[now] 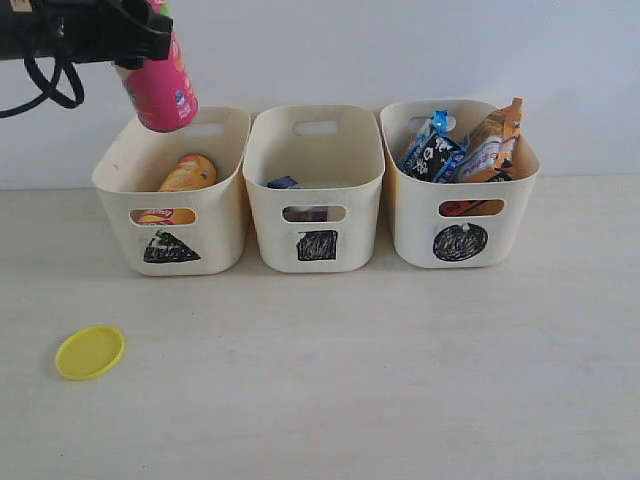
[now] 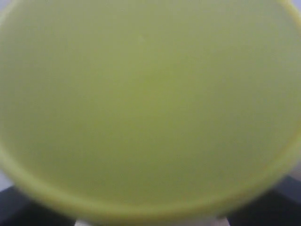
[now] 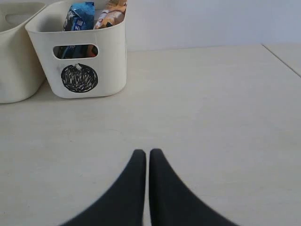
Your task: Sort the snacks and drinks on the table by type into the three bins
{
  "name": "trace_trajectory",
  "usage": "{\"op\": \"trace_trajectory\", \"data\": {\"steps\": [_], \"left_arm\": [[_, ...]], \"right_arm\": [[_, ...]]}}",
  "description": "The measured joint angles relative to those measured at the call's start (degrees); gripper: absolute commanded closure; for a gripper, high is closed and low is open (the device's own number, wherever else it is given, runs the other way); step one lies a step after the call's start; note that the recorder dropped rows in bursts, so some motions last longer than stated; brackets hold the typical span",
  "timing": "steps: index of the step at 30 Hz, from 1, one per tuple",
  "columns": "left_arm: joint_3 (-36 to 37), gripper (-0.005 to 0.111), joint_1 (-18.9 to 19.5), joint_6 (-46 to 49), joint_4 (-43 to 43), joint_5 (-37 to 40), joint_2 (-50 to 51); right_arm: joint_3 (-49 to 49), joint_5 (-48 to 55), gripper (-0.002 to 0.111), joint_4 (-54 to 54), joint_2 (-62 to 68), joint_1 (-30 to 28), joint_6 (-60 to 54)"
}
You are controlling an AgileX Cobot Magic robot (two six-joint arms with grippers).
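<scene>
The pink canister [image 1: 160, 90] hangs tilted above the back rim of the left bin [image 1: 215, 150], with my left gripper [image 1: 150, 40] shut on its upper part. Its yellow-green lid [image 2: 150, 103] fills the left wrist view, with dark fingers [image 2: 19, 209] at the corners. The yellow canister [image 1: 188, 173] lies inside that bin. A small dark carton [image 1: 284, 183] sits in the middle bin [image 1: 360, 190]. The blue-black packet [image 1: 432, 152] and orange packet [image 1: 492, 142] stand in the right bin [image 1: 520, 200]. My right gripper [image 3: 147, 153] is shut and empty, low over the table [image 3: 211, 117].
A loose yellow lid [image 1: 90, 352] lies on the table in front of the left bin. The right wrist view shows the right bin [image 3: 110, 56] ahead and part of the middle bin [image 3: 14, 61]. A white wall stands behind the bins.
</scene>
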State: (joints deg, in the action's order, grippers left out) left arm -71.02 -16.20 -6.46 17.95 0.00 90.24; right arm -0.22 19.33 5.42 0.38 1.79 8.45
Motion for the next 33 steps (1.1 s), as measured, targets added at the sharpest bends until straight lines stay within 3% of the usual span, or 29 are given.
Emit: {"op": "trace_trajectory", "data": {"steps": [8, 9, 14, 17, 19, 23, 26, 28, 33], "left_arm": [[0.0, 0.100, 2.9, -10.8, 0.0, -9.4, 11.6], [-0.2, 0.094, 2.9, -11.1, 0.0, -9.4, 12.6], [-1.7, 0.044, 3.0, -11.4, 0.0, -9.0, 16.6], [-1.9, 0.026, 3.0, -11.5, 0.0, -8.8, 17.1], [-1.9, 0.022, 3.0, -11.6, 0.0, -8.8, 17.0], [-1.9, 0.022, 3.0, -11.6, 0.0, -7.4, 16.0], [-1.9, 0.030, 3.0, -11.7, 0.0, -5.1, 14.1], [-1.9, 0.043, 3.0, -11.8, 0.0, -3.0, 12.4], [-2.0, 0.093, 3.0, -11.8, 0.0, 3.1, 7.6]], "right_arm": [[0.0, 0.0, 0.108, 0.0, 0.0, 0.0, 0.0], [0.0, 0.0, 0.108, 0.0, 0.0, 0.0, 0.0], [0.0, 0.0, 0.108, 0.0, 0.0, 0.0, 0.0], [0.0, 0.0, 0.108, 0.0, 0.0, 0.0, 0.0], [0.0, 0.0, 0.108, 0.0, 0.0, 0.0, 0.0], [0.0, 0.0, 0.108, 0.0, 0.0, 0.0, 0.0], [0.0, 0.0, 0.108, 0.0, 0.0, 0.0, 0.0], [0.0, 0.0, 0.108, 0.0, 0.0, 0.0, 0.0], [0.0, 0.0, 0.108, 0.0, 0.0, 0.0, 0.0]]}}
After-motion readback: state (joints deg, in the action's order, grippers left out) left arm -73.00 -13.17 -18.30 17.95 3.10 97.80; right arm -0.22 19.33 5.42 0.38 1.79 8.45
